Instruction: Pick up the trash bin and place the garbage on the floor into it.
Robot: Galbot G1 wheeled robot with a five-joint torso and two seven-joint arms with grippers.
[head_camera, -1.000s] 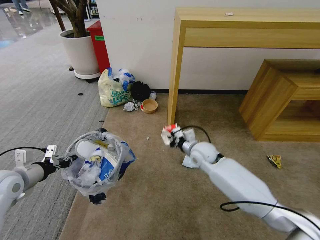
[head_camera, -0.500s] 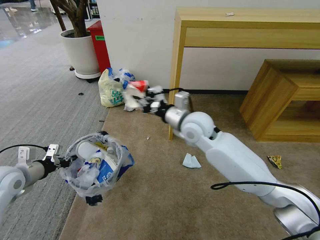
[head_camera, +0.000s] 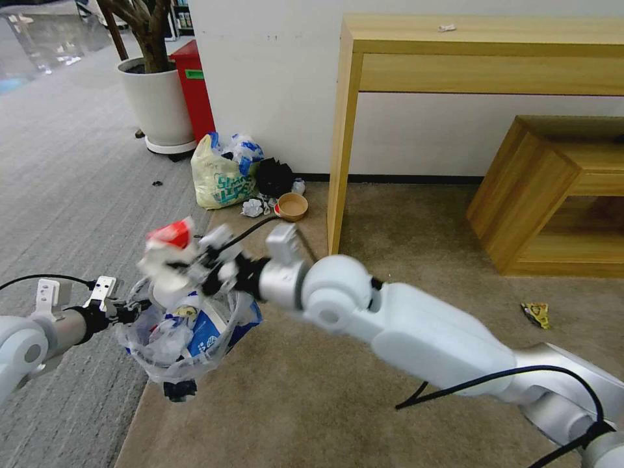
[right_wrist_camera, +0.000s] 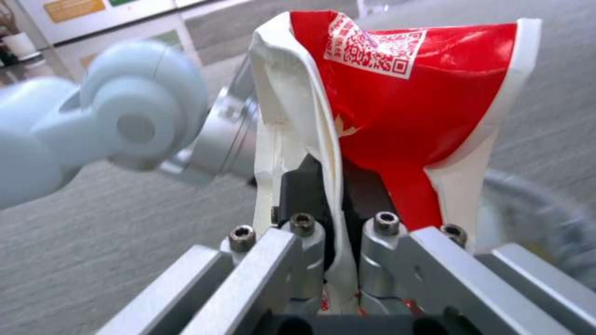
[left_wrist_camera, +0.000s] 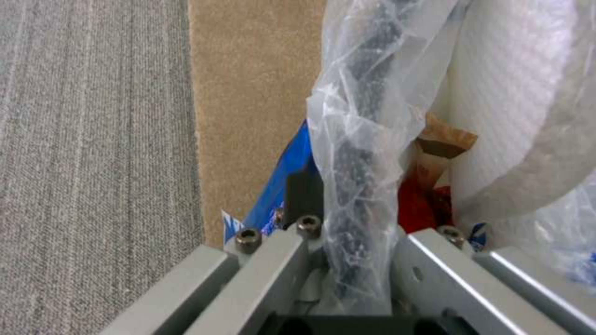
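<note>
The small round translucent trash bin point(head_camera: 185, 331), clear-bag-lined, light and floppy-edged, is hanging above the carpet edge, rim-pinched by the left end effector point(head_camera: 127, 311), while the right end effector point(head_camera: 195, 260) is pinching a crumpled red-and-white wrapper point(head_camera: 168, 250) over it.

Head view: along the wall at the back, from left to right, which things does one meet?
White plant pot → red box → yellowish green-printed shopping bag → brown bowl → tall wooden table → low wooden cabinet.
</note>
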